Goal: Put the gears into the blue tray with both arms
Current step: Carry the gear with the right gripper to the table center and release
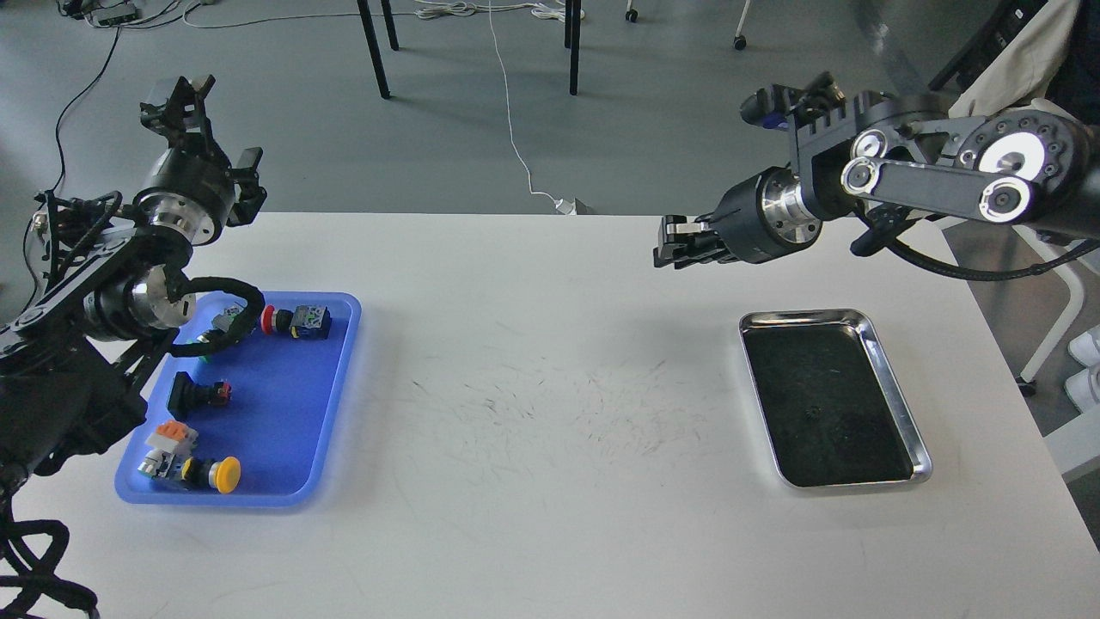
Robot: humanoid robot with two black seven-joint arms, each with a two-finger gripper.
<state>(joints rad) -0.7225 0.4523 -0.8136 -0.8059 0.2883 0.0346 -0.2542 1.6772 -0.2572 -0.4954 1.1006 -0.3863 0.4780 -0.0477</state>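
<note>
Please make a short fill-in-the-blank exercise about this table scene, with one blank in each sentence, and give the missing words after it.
1. The push-button switch with the yellow cap lies in the ____ tray.
2. The steel tray stands on the table on the robot's ____ side.
3. The switch with the red cap lies nearer the ____ edge of the blue tray than the yellow one.
4. The right gripper hangs above the table, holding ____.

Missing words: blue; right; far; nothing
</note>
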